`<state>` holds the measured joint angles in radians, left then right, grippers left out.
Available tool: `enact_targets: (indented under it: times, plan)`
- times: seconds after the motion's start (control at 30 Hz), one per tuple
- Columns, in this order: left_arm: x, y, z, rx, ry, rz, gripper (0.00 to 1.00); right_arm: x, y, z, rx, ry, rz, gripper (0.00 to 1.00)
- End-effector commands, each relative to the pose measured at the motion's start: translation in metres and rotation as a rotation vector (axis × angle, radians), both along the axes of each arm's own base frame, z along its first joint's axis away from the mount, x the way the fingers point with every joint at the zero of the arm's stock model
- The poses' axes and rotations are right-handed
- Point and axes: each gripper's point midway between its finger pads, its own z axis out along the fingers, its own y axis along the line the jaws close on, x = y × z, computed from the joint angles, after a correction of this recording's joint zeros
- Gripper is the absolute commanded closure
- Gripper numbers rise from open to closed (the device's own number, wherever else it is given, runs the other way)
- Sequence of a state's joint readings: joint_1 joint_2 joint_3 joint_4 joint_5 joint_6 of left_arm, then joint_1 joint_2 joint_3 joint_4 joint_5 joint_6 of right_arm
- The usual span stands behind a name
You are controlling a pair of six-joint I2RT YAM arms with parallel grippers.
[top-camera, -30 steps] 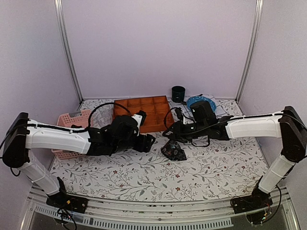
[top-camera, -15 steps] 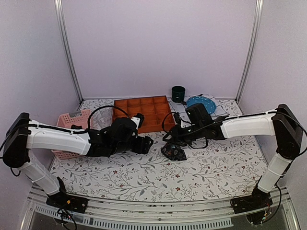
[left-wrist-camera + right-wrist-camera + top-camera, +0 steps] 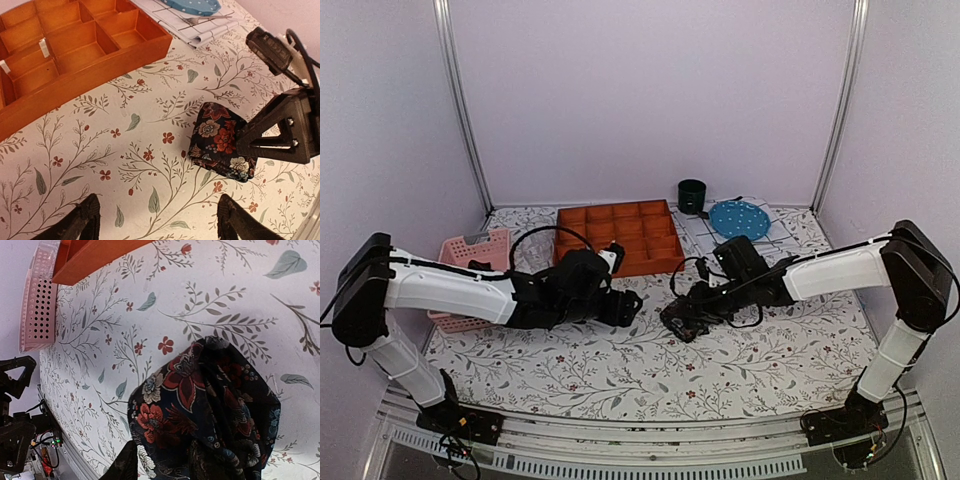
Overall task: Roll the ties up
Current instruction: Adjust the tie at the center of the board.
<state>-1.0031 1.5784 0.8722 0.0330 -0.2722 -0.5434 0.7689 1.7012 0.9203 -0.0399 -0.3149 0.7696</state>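
Observation:
One of the ties (image 3: pixel 680 319) is a compact bundle of dark fabric with red and pale flowers, resting on the floral tablecloth in the middle. My right gripper (image 3: pixel 694 308) comes in from the right and is shut on it. In the right wrist view the tie (image 3: pixel 200 410) fills the space between the fingers (image 3: pixel 121 466). In the left wrist view the tie (image 3: pixel 220 140) lies ahead and to the right, with the right gripper (image 3: pixel 260 137) pressed against its right side. My left gripper (image 3: pixel 157 225) is open over bare cloth, just left of the bundle, touching nothing; from above the left gripper (image 3: pixel 630 305) sits close beside it.
An orange compartment tray (image 3: pixel 620 238) stands behind the grippers. A pink perforated basket (image 3: pixel 470 255) is at the left, partly under the left arm. At the back right are a dark cup (image 3: pixel 692 195) and a blue dotted plate (image 3: pixel 740 215) on a checked cloth.
The right gripper has come down and a little nearer onto the tie bundle. The left gripper has come down a little.

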Motion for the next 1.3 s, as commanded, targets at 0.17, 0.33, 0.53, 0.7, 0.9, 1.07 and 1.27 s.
enact_targets:
  times: [0.17, 0.33, 0.53, 0.7, 0.9, 1.07, 1.27]
  plan:
    - [0.003, -0.004, -0.009, -0.005, 0.024, -0.003, 0.22, -0.011, -0.030, -0.006, -0.024, 0.008, -0.054, 0.65]
    - [0.004, -0.002, -0.008, -0.002, 0.023, 0.004, 0.22, -0.011, -0.023, 0.023, 0.040, -0.026, -0.034, 0.65]
    - [0.004, -0.001, -0.006, -0.005, 0.020, 0.006, 0.22, -0.008, -0.021, 0.068, 0.068, -0.106, -0.008, 0.62]
    - [0.004, 0.001, -0.005, -0.010, 0.018, 0.012, 0.22, -0.010, -0.023, 0.082, -0.008, -0.159, -0.002, 0.56]
    - [0.002, 0.009, -0.003, -0.014, 0.011, 0.034, 0.23, -0.014, -0.024, 0.071, -0.210, -0.216, 0.046, 0.15]
    - [0.000, 0.018, -0.003, -0.018, 0.012, 0.050, 0.23, -0.011, -0.023, 0.046, -0.370, -0.215, 0.129, 0.01]
    - [-0.007, 0.029, -0.007, -0.025, 0.024, 0.063, 0.22, -0.008, -0.018, 0.020, -0.471, -0.203, 0.253, 0.00]
